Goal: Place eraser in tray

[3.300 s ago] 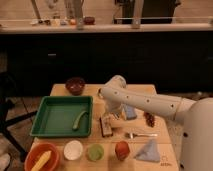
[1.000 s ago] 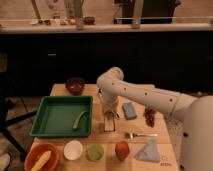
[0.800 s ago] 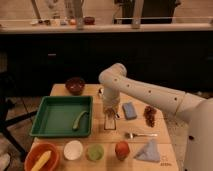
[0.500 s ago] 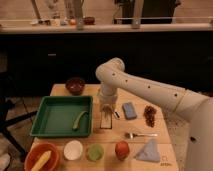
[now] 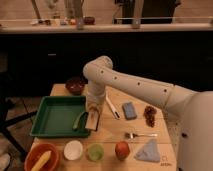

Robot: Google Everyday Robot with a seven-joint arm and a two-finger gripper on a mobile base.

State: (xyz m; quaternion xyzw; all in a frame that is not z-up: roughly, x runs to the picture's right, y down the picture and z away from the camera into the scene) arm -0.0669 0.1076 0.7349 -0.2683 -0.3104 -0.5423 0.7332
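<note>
1. The tray (image 5: 54, 114) is a large, shallow rectangle of green plastic with a raised rim, lying on a pale wooden table (image 5: 113, 128).
2. The gripper (image 5: 93, 110) hangs at the end of a smooth white arm, just above the tray's right rim. Its jaws are closed on the eraser (image 5: 93, 121).
3. The eraser is a small oblong block with a tan, wood-like top and a dark underside. It is held at the tray's right rim, and whether it touches the rim cannot be told.
4. Inside the tray, by the right wall, lies a curved green vegetable (image 5: 79, 120).
5. Behind the tray stands a round dark bowl (image 5: 75, 85).
6. To the right of the tray lie a thin white stick (image 5: 112, 107), then a flat blue-grey block (image 5: 129, 110), then a knobbly dark red cluster (image 5: 150, 115).
7. In front of the tray stand a round orange bowl (image 5: 35, 152) holding something yellow, a white bowl (image 5: 73, 149) and a small green cup (image 5: 95, 151).
8. Further right of these are a reddish round fruit (image 5: 122, 149), a metal fork (image 5: 140, 135) and a folded blue-grey cloth (image 5: 148, 151).
</note>
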